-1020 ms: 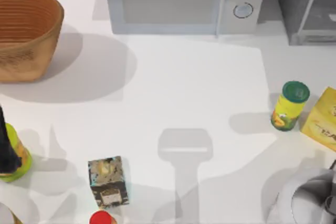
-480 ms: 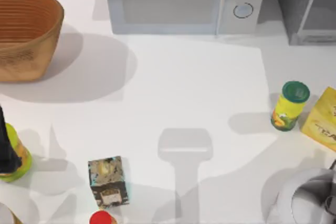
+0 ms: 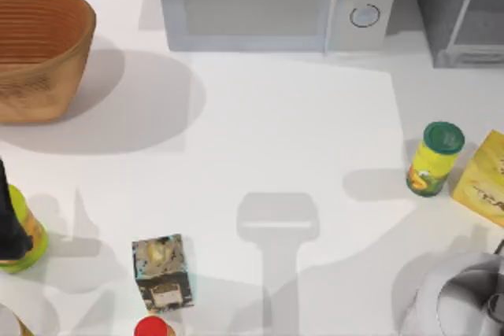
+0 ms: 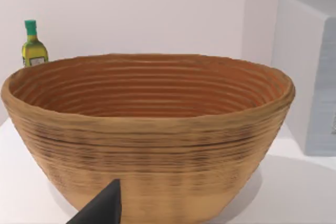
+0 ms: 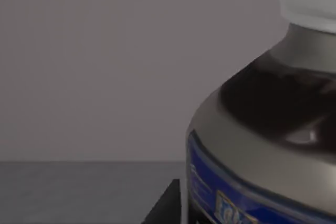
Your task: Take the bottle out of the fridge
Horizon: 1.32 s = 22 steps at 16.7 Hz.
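My right wrist view sits right up against the bottle (image 5: 262,145): white cap at the top, dark shoulder below it, then a pale body with a blue label band. Behind it is a plain grey wall and a grey floor, which I take for the inside of the fridge (image 3: 461,9), the dark cabinet at the tabletop's far right corner in the top view. One dark tip of the right gripper (image 5: 168,205) shows just beside the bottle's body. I cannot tell whether it touches, nor how far that gripper is open.

From above I see a pale grey pot-like object at the near right corner. Near it stand a yellow-green can (image 3: 433,159) with a green lid and a yellow box (image 3: 482,179) at the right edge. The microwave (image 3: 276,1) is at the far edge, left of the fridge.

My left arm (image 3: 9,222) is at the left edge, a dark shape over a lime-green object (image 3: 27,238). Its wrist view faces the woven basket (image 4: 147,135), with a small green-capped bottle (image 4: 33,45) beyond it and one dark fingertip (image 4: 102,211) of the left gripper at the frame's edge; its opening I cannot tell either. A patterned box (image 3: 161,269) and a red cap (image 3: 153,326) sit at the near edge.
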{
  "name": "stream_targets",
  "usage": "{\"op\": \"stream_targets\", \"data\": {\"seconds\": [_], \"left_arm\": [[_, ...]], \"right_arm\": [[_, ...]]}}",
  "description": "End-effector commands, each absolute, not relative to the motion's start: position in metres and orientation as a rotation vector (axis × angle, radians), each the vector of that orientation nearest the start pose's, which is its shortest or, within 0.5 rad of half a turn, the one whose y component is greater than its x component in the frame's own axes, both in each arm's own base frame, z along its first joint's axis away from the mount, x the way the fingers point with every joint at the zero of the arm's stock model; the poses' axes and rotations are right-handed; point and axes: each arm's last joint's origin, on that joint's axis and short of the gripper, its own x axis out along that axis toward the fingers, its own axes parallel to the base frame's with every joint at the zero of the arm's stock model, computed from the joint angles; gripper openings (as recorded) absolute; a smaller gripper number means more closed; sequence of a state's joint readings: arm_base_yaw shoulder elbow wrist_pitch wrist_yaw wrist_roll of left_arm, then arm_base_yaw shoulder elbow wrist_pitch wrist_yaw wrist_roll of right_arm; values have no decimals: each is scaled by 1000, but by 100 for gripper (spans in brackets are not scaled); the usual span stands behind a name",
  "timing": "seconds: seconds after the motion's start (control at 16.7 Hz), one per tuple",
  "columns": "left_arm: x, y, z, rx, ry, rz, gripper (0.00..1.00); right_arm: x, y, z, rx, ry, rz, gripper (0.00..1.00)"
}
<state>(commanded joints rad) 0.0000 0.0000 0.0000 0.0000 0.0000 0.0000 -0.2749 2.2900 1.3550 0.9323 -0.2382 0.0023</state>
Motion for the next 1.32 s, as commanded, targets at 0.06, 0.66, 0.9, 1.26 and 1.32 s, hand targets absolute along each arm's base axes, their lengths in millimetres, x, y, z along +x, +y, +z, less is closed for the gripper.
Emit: {"op": "stream_targets", "data": {"seconds": [0.06,0.66,0.9,1.26,1.32], "left_arm": [[106,-1,160,0,0,0,100],[106,-1,160,0,0,0,100],[106,-1,160,0,0,0,100],[106,-1,160,0,0,0,100],[106,-1,160,0,0,0,100]], "right_arm": [[476,-121,136,-9,6,-10,0],[475,-122,179,-4,16,-13,0],[475,-122,186,-7,5,-13,0],[450,-127,187,-7,7,-24,0],[439,-127,185,-4,14,-23,0]]}}
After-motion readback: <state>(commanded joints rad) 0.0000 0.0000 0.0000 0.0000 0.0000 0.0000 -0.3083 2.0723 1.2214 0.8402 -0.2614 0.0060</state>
